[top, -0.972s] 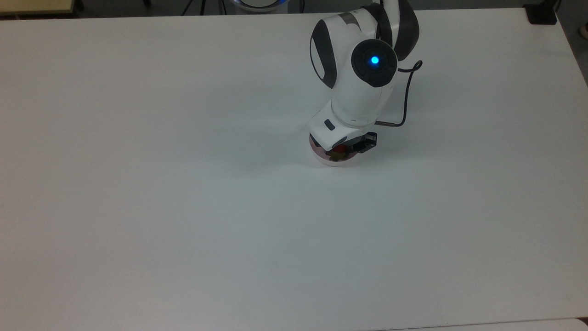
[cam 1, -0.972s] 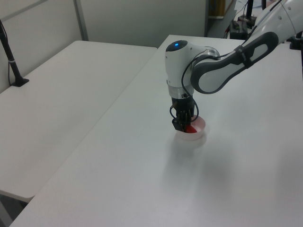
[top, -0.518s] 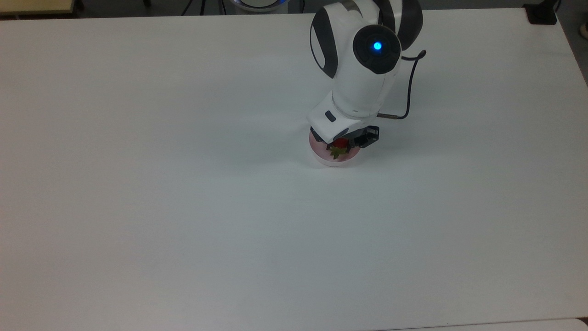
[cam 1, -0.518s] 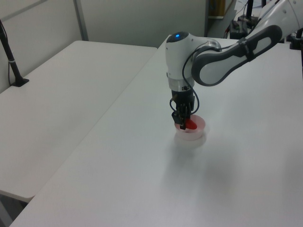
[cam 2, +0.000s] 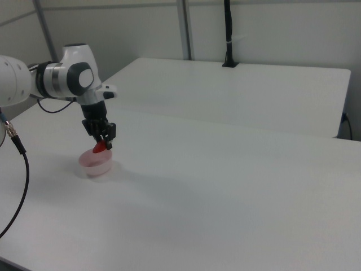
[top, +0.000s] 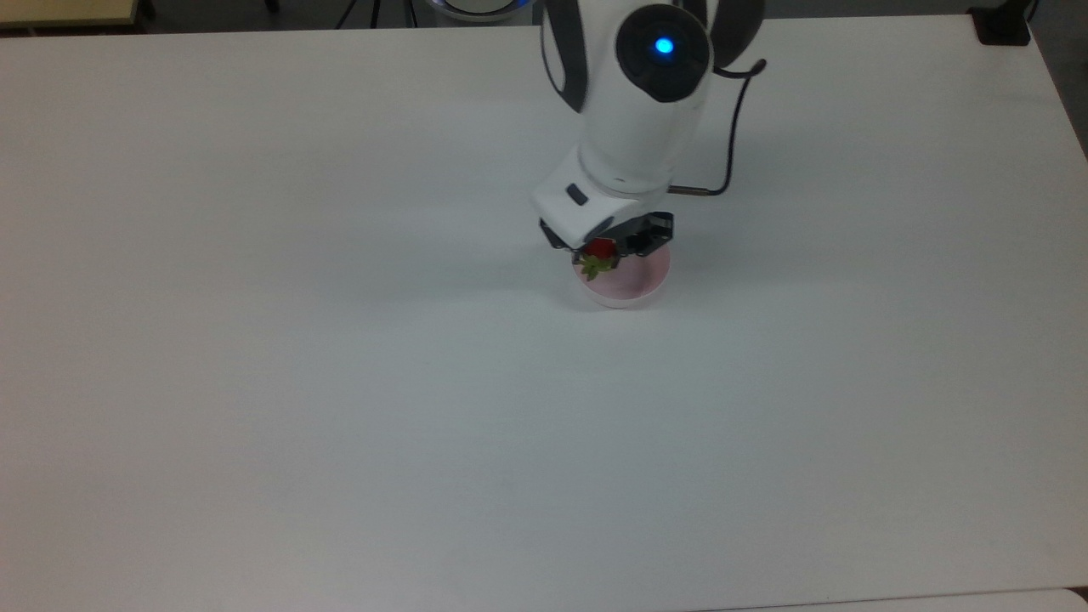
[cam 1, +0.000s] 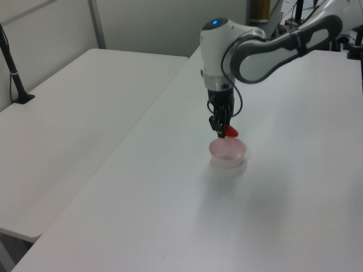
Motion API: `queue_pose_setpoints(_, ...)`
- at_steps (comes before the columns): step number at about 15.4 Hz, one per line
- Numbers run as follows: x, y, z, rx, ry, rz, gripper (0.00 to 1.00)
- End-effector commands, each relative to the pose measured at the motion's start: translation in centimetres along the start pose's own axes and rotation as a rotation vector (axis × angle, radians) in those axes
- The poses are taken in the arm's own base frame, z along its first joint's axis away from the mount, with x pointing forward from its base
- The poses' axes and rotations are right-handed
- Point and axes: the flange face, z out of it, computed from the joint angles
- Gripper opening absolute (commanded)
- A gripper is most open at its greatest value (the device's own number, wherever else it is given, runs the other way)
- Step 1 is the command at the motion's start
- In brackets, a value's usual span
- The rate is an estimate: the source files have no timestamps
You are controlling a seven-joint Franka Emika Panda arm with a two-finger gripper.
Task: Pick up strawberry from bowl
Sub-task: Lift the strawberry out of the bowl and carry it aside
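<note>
My gripper (top: 602,248) (cam 1: 223,129) (cam 2: 102,142) is shut on the red strawberry (top: 600,252) (cam 1: 229,131) (cam 2: 100,147), whose green cap (top: 595,268) points toward the top view's bottom. The strawberry hangs clear above the pale pink bowl (top: 633,282) (cam 1: 228,153) (cam 2: 96,162), over its rim on the top view's left side. The bowl stands on the white table (top: 340,382) with nothing in it.
A black cable (top: 731,127) loops off the arm's wrist. A second white table (cam 1: 74,124) (cam 2: 242,84) stands beside this one, with a black post (cam 1: 14,73) (cam 2: 228,34) on it. Bare tabletop surrounds the bowl on all sides.
The gripper rose out of the bowl with the strawberry held in it and shifted toward the top view's left. The bowl stayed put.
</note>
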Motion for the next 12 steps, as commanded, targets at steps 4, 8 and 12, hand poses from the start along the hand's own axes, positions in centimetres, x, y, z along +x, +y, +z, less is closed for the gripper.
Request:
queue_pose_setpoints(4,2.2,12.7,0.7,-0.097,-0.025,-0.087,0.42)
queue_pose_setpoints(8,4.0,20.3,4.2,-0.142,-0.005,-0.051,0.51)
queue_pose_setpoints(12,4.0,23.5,6.4,-0.175,-0.026,-0.038,0.72)
